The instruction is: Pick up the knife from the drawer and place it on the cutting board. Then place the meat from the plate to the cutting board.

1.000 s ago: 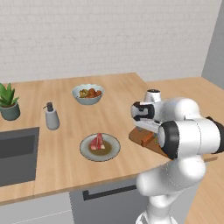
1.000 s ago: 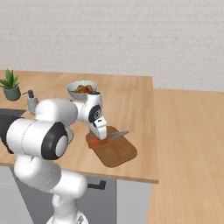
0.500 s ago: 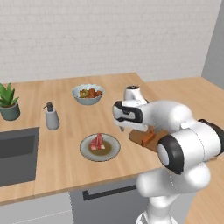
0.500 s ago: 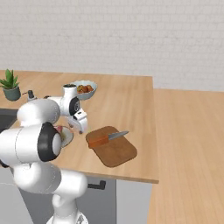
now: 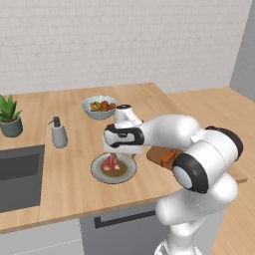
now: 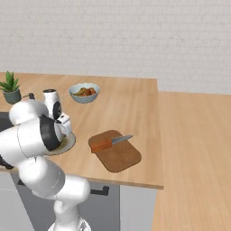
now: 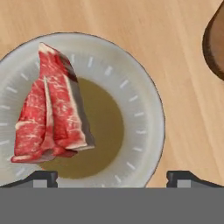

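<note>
A wooden counter (image 5: 69, 174) is shown. Near its front edge, the cutting board (image 6: 118, 155) carries the knife (image 6: 109, 143); beside it, the plate (image 7: 144, 113) holds the meat (image 7: 50, 109). The gripper (image 7: 112, 177) is spread open above the plate.

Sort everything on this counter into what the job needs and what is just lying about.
Needed: knife, cutting board, meat, plate, open gripper.

Lying about: bowl of food, soap dispenser, potted plant, sink.

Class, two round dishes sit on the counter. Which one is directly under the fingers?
The shallow grey plate holding the meat, not the deeper bowl of colourful food.
</note>
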Robot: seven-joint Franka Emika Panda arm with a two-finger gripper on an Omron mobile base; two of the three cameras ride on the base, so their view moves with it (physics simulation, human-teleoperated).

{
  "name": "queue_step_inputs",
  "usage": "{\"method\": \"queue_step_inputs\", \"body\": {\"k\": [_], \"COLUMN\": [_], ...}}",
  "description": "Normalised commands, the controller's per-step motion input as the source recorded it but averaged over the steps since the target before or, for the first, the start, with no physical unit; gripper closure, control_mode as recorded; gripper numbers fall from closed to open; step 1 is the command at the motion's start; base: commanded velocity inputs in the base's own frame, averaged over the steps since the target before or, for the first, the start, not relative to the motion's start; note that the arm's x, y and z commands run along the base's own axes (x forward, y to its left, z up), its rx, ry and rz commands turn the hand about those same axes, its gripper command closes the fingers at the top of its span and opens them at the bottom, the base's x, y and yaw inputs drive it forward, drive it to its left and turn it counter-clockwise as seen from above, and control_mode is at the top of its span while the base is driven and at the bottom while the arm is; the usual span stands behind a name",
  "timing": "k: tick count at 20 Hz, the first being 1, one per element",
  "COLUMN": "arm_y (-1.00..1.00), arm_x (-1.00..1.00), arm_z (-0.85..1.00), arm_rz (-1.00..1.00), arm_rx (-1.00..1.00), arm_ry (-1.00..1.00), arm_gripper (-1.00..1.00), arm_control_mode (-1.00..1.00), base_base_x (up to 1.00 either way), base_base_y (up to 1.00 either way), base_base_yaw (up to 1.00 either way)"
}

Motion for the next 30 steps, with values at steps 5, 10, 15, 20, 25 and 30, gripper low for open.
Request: {"method": "queue_step_inputs", "body": {"k": [5,10,15,20,25,30], "arm_y": [0.52,0.04,0.05,0.19,0.00,0.00], "arm_x": [0.13,0.33,0.33,0.29,0.06,0.00], "arm_z": [-0.28,-0.21,-0.11,0.00,-0.06,-0.10], "arm_rz": [0.11,0.01,0.00,0.00,-0.01,-0.01], "arm_rx": [0.02,0.00,0.00,0.00,0.00,0.00], "arm_ry": [0.00,0.00,0.00,0.02,0.00,0.00], "arm_gripper": [-1.00,-1.00,-1.00,-1.00,-1.00,-1.00], "arm_control_mode": [-1.00,-1.00,-1.00,-1.00,-1.00,-1.00], "base_base_x": [0.00,0.00,0.00,0.00,0.00,0.00], "base_base_y": [0.00,0.00,0.00,0.00,0.00,0.00], "base_base_yaw": [0.00,0.00,0.00,0.00,0.00,0.00]}}
